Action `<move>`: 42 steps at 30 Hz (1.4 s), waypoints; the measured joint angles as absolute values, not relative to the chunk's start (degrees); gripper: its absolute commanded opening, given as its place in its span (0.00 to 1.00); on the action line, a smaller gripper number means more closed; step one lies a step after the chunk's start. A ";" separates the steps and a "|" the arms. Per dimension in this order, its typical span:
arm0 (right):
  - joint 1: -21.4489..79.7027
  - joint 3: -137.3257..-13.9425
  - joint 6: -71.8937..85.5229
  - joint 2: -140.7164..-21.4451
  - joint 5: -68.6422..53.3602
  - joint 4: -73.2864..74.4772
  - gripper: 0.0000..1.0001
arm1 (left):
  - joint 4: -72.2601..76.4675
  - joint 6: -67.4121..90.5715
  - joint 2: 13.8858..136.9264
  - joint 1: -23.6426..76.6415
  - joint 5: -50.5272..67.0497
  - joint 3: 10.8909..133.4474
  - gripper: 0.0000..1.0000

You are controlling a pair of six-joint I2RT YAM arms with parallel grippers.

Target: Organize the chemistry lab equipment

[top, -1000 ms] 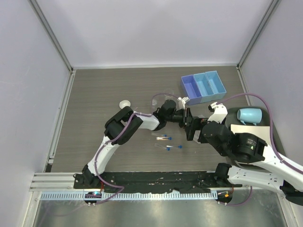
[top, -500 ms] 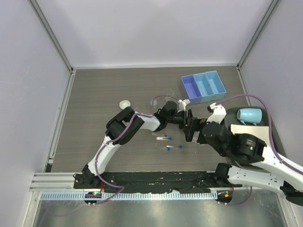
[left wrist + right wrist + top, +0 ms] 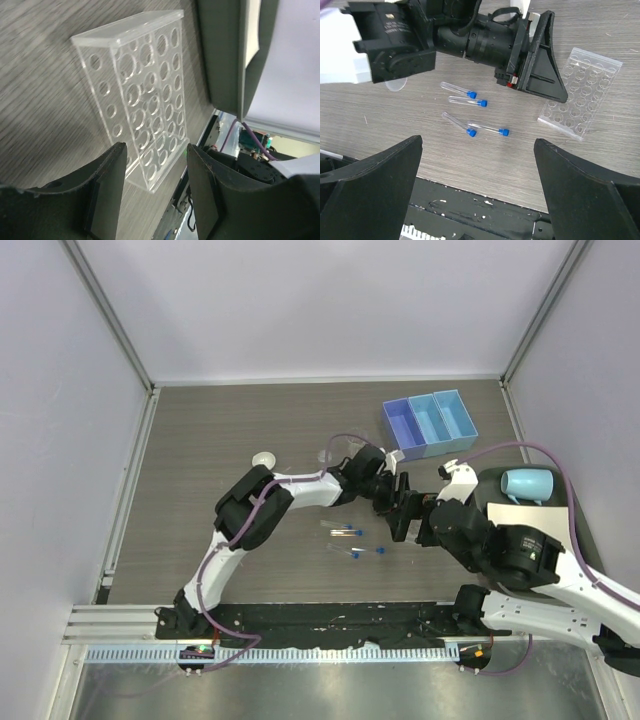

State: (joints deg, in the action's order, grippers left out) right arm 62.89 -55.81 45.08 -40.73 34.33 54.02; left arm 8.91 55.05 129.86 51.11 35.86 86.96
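Observation:
The clear plastic tube rack (image 3: 145, 100) stands on the table just ahead of my left gripper (image 3: 155, 149). That gripper is open, with the rack's near corner between its fingertips and nothing gripped. In the right wrist view the rack (image 3: 581, 92) sits right of the left gripper (image 3: 540, 55). Several clear blue-capped tubes (image 3: 470, 102) lie loose on the table, also seen from above (image 3: 350, 540). My right gripper (image 3: 477, 142) is wide open and empty above them. The blue three-compartment tray (image 3: 430, 423) is at the back, right of centre. A small white dish (image 3: 264, 459) lies at the left.
The pale blue mug (image 3: 527, 484) lies on its side at the right, over the dark tray with the white sheet (image 3: 505, 510), which the right arm mostly covers. Both arms crowd the table's middle (image 3: 400, 502). A clear round piece (image 3: 395, 84) lies near the left arm.
The left arm's wrist has shifted a little farther away and to the right, turning toward the rack. The right arm has hardly moved. The tubes lie as before.

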 measured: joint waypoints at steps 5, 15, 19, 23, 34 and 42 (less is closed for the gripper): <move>62.89 -55.59 45.23 -40.60 34.59 54.08 1.00 | -2.37 51.66 125.95 51.29 30.52 87.66 0.55; 62.89 -55.92 44.69 -42.04 36.53 54.78 1.00 | -19.40 48.53 106.80 50.57 17.47 80.09 0.54; 62.89 -57.17 43.72 -43.35 36.84 54.72 1.00 | -26.28 47.35 98.26 50.22 11.20 75.29 0.56; 62.89 -57.82 42.87 -45.43 36.95 54.02 1.00 | -33.65 44.47 94.15 50.15 4.54 73.30 0.55; 62.89 -57.45 40.60 -52.51 35.75 51.16 1.00 | -43.38 35.31 89.82 54.74 -6.83 66.00 0.56; 62.89 -56.51 40.42 -52.49 34.81 50.37 1.00 | -44.64 27.90 91.85 64.20 -13.56 66.96 0.55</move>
State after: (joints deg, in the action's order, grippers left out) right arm 62.89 -56.51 40.42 -52.49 34.81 50.37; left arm -44.64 27.90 91.85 64.20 -13.56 66.96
